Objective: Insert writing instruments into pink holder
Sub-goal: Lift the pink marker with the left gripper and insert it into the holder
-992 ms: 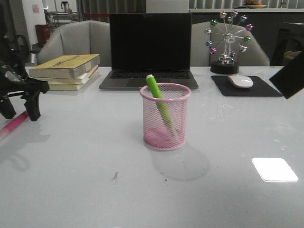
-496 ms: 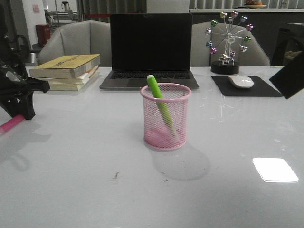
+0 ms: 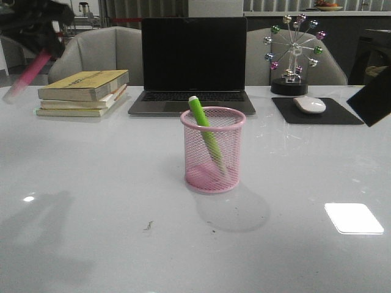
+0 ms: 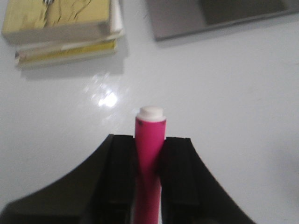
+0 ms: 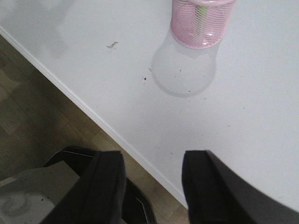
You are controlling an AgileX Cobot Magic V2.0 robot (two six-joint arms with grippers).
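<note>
The left gripper [image 4: 148, 186] is clamped on the pink marker [image 4: 149, 140], seemingly high over the table's [image 3: 91, 244] left side, the right gripper [image 5: 152, 179] gapes empty, and the green marker [image 3: 204, 131] already leans in the mid-table holder [image 3: 212, 152], leaving one insertion.
</note>
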